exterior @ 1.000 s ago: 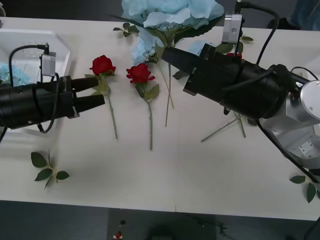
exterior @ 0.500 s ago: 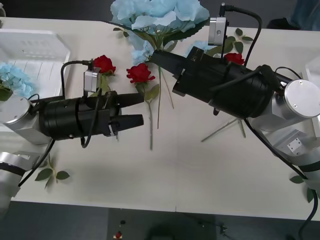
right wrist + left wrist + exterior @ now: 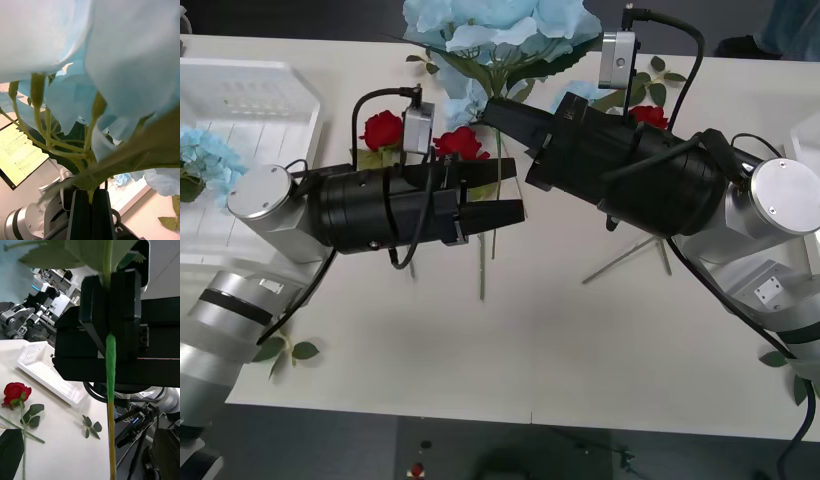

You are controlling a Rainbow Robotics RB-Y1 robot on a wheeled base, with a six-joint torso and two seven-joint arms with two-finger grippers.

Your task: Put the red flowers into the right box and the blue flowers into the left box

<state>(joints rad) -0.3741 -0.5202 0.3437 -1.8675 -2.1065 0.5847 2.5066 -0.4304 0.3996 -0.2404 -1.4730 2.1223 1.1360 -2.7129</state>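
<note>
From the front, the left gripper (image 3: 515,190) has swung away from the left box (image 3: 270,75) toward the middle of the table over the last second. Its jaws stand open, one above the other, on either side of a thin green stem (image 3: 493,243). That stem hangs from a blue flower (image 3: 500,25) held up well off to the right of the left box. The right gripper (image 3: 492,110) holds that bloom up and now hardly moves. One blue flower (image 3: 200,155) already lies at the near end of the left box. The red roses (image 3: 383,130) lie on the table just beyond the left box's right wall, partly behind the left arm.

At the right wrist, the two black fingers (image 3: 84,213) are pressed together on the stem just under the pale petals (image 3: 131,56).

At the left wrist, the stem (image 3: 110,371) runs straight down from the right gripper's closed jaws. It passes between the left arm's own fingers (image 3: 9,450), which sit wide apart and do not touch it. The right box lies beyond, with a rose (image 3: 14,393) on the table short of it.

This looks like a handover being set up. The left jaws still have to close before the right can release, and only then can the bloom go to the left box.
</note>
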